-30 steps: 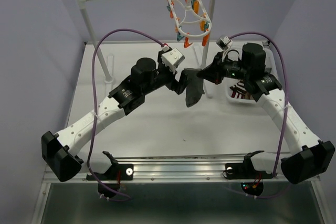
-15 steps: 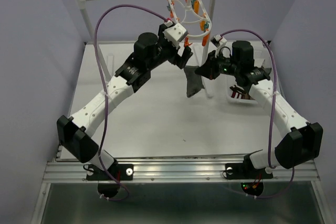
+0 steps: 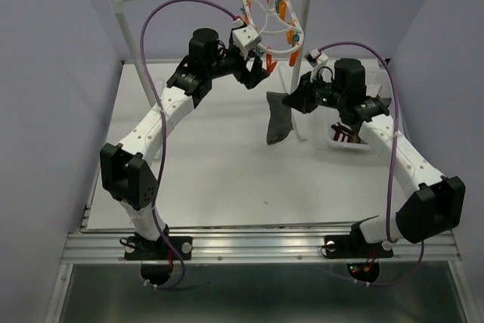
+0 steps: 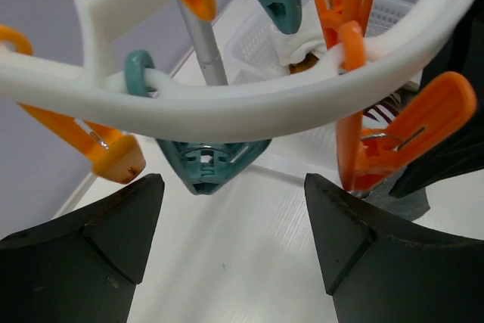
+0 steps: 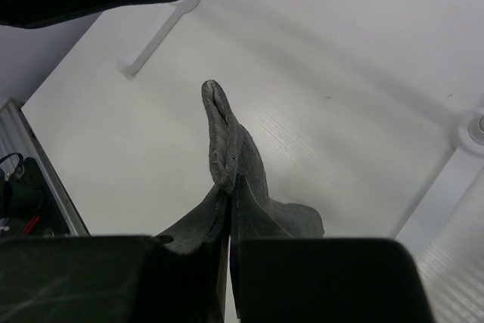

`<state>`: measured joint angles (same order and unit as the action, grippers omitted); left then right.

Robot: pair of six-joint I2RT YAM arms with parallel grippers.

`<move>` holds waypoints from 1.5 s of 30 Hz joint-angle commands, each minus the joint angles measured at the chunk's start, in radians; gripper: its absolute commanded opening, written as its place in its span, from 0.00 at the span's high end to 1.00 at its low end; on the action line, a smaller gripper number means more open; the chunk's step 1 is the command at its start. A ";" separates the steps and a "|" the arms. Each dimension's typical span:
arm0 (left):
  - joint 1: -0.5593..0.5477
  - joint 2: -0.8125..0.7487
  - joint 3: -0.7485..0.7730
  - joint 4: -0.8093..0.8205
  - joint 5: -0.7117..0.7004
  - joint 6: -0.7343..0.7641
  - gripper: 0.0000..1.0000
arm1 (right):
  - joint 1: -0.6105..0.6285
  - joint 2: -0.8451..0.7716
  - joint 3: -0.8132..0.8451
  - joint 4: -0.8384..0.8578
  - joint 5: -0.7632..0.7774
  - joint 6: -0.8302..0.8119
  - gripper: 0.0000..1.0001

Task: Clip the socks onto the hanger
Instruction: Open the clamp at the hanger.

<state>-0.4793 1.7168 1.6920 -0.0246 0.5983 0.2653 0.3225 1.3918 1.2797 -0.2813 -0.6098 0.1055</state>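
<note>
The left wrist view showed the left gripper (image 4: 233, 187), jaws spread, under the white plastic oval hanger (image 4: 227, 107), and a pale sock (image 4: 299, 43) in the white perforated plastic basket (image 4: 253, 35); right gripper (image 5: 229, 243) pinched a dark grey fabric sock (image 5: 236, 158)

Left claw (image 4: 233, 184) raised high, jaws spread wide, right claw (image 5: 229, 243) pinched tight, arm outstretched.

No readable text or labels.
</note>
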 commanded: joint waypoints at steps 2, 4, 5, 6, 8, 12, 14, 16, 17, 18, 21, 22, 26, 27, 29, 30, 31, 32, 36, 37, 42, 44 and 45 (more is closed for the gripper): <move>-0.008 -0.066 0.015 0.029 0.097 0.054 0.13 | 0.007 -0.010 0.004 0.054 0.016 0.005 0.99; -0.008 -0.068 0.018 0.026 0.098 0.054 0.13 | 0.007 -0.010 0.000 0.054 0.018 0.005 0.99; -0.008 -0.071 0.018 0.022 0.118 0.060 0.13 | 0.007 -0.011 -0.003 0.054 0.016 0.003 0.99; -0.008 -0.072 0.018 0.000 0.126 0.063 0.13 | 0.007 -0.013 -0.003 0.054 0.018 0.005 0.99; -0.008 -0.079 0.008 -0.001 0.141 0.069 0.13 | 0.007 -0.017 -0.011 0.054 0.018 0.005 0.99; -0.008 -0.083 -0.005 -0.003 0.120 0.063 0.11 | 0.007 -0.024 -0.014 0.054 0.018 0.002 0.99; -0.008 -0.083 -0.005 -0.003 0.130 0.063 0.10 | 0.007 -0.028 -0.016 0.053 0.016 0.000 0.99; -0.008 -0.085 -0.005 -0.006 0.141 0.064 0.10 | 0.007 -0.030 -0.019 0.053 0.016 0.000 0.99; -0.008 -0.086 -0.005 -0.008 0.140 0.064 0.10 | 0.007 -0.031 -0.019 0.053 0.015 0.000 0.99; -0.008 -0.089 -0.008 -0.009 0.136 0.061 0.08 | 0.007 -0.031 -0.019 0.053 0.015 -0.001 0.99; -0.008 -0.112 -0.041 -0.011 0.129 0.064 0.07 | 0.007 -0.037 -0.020 0.051 0.016 -0.006 0.99; -0.008 -0.123 -0.069 -0.011 0.132 0.071 0.06 | 0.007 -0.039 -0.020 0.050 0.019 -0.006 0.99; -0.008 -0.177 -0.127 -0.018 0.182 0.121 0.01 | 0.007 -0.045 -0.022 0.050 0.019 -0.013 0.99; -0.008 -0.180 -0.127 -0.023 0.182 0.123 0.01 | 0.007 -0.045 -0.022 0.050 0.018 -0.015 0.99; -0.008 -0.184 -0.118 -0.028 0.181 0.124 0.01 | 0.007 -0.045 -0.023 0.048 0.018 -0.017 0.99; -0.010 -0.184 -0.115 -0.029 0.184 0.124 0.01 | 0.007 -0.043 -0.023 0.048 0.013 -0.020 0.99; -0.008 -0.183 -0.109 -0.028 0.198 0.126 0.01 | 0.007 -0.045 -0.023 0.048 0.012 -0.017 0.99; -0.008 -0.178 -0.107 -0.026 0.205 0.129 0.01 | 0.007 -0.043 -0.023 0.048 0.012 -0.020 0.99; -0.012 -0.157 -0.081 -0.026 0.270 0.134 0.01 | 0.007 -0.047 -0.028 0.048 0.016 -0.021 0.99; -0.010 -0.154 -0.074 -0.031 0.299 0.143 0.01 | 0.007 -0.048 -0.029 0.048 0.019 -0.021 0.99; -0.012 -0.131 -0.048 -0.021 0.314 0.176 0.01 | 0.007 -0.043 -0.036 0.048 0.013 -0.023 0.99; -0.010 -0.118 -0.031 -0.009 0.310 0.184 0.01 | 0.007 -0.045 -0.036 0.048 0.010 -0.024 0.99; -0.010 -0.117 -0.023 -0.003 0.308 0.190 0.01 | 0.007 -0.045 -0.036 0.050 0.012 -0.026 0.99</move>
<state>-0.4870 1.5932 1.6032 -0.0784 0.8715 0.4194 0.3225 1.3800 1.2495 -0.2764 -0.5980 0.1005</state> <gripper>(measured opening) 0.990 0.033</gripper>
